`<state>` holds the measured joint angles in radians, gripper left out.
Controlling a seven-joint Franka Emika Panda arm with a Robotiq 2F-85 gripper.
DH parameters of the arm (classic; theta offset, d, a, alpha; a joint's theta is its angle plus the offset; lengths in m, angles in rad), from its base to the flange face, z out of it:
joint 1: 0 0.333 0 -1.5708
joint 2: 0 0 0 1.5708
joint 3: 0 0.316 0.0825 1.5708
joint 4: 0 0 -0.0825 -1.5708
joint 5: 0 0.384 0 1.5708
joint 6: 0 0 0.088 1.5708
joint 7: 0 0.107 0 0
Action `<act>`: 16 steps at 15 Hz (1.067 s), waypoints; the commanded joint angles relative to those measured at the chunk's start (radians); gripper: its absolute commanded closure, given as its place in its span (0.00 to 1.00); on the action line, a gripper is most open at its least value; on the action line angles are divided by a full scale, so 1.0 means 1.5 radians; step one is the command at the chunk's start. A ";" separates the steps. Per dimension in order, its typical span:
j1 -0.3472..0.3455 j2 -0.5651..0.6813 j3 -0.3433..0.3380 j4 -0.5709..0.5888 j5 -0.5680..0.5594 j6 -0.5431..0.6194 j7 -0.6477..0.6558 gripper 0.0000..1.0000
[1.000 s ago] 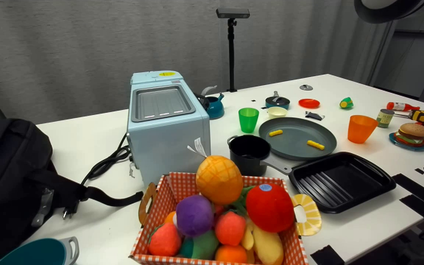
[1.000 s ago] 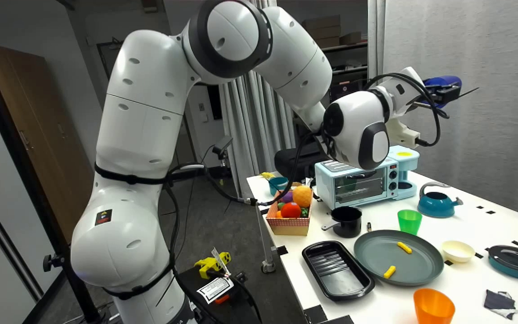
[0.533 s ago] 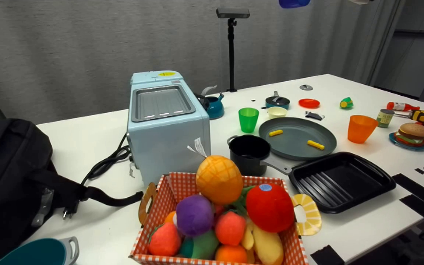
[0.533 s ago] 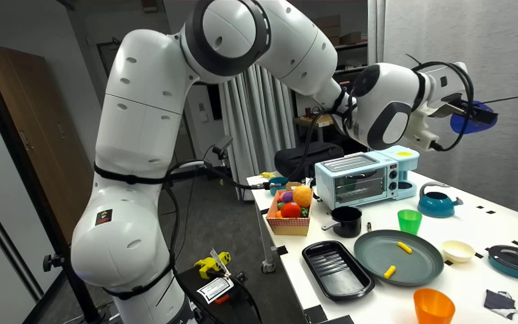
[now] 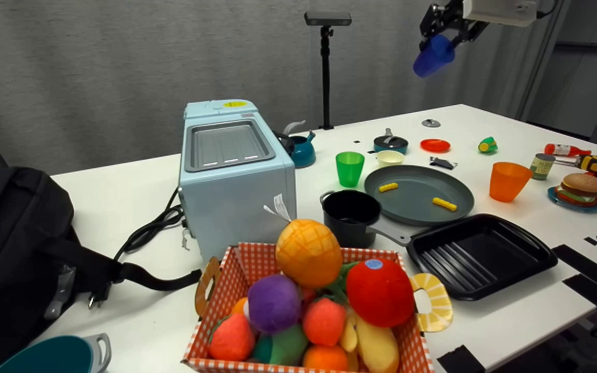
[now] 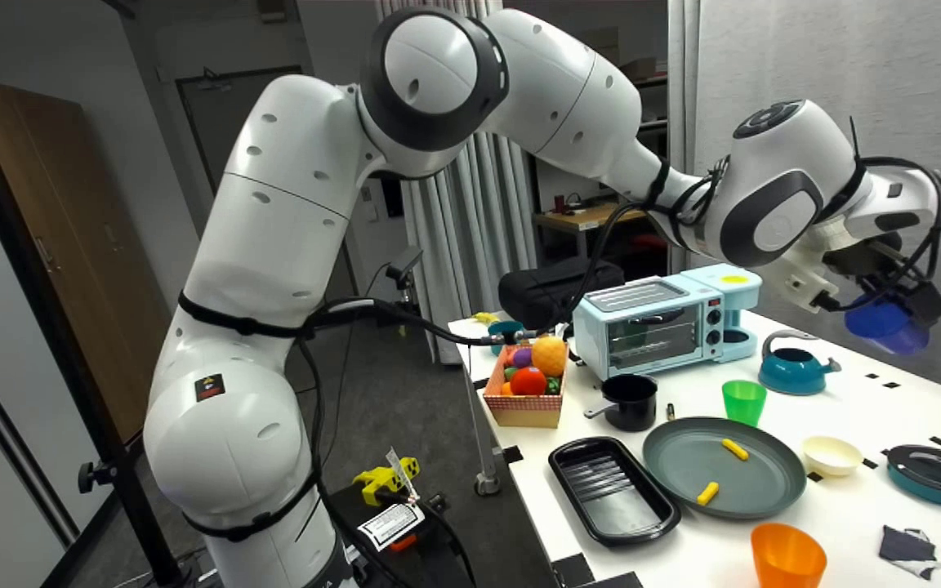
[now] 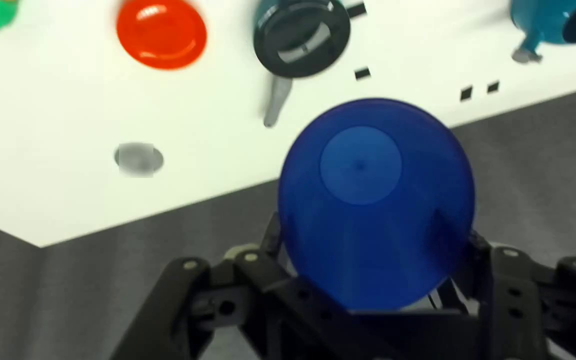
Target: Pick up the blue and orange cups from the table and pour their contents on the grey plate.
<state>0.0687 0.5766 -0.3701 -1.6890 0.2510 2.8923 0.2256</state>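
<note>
White table (image 5: 122, 191): grey plate (image 5: 415, 194) just beside black tray (image 5: 485, 251); orange cup (image 5: 509, 182), green cup (image 5: 350, 170), both upright; toaster oven (image 5: 241, 199).

"Where do the exterior views look from?"
"In an exterior view, from close above the fruit basket (image 5: 254, 259), across the table (image 5: 531, 220) toward a curtain (image 5: 122, 77). In an exterior view, from near the robot arm (image 6: 250, 237), angled down toward the oven (image 6: 654, 339)."
"What shows in both?"
"The oven and the grey plate (image 6: 720, 474)."
"And the wrist view?"
"Close behind the blue cup (image 7: 368, 225), facing down onto the table's edge."
</note>
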 commanded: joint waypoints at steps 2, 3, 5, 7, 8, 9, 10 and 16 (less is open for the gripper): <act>-0.016 0.057 0.000 0.077 -0.100 -0.203 0.104 0.50; -0.024 0.064 0.009 0.088 -0.113 -0.251 0.115 0.50; -0.038 0.082 0.025 0.117 -0.130 -0.350 0.132 0.50; -0.057 0.104 0.043 0.149 -0.130 -0.424 0.139 0.50; -0.066 0.114 0.051 0.164 -0.128 -0.452 0.141 0.50; -0.078 0.128 0.060 0.185 -0.123 -0.475 0.139 0.50; -0.088 0.142 0.066 0.203 -0.120 -0.489 0.138 0.50; -0.134 0.214 0.088 0.294 -0.116 -0.488 0.130 0.50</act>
<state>-0.0903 0.8231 -0.2650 -1.3660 0.0801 2.1974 0.4152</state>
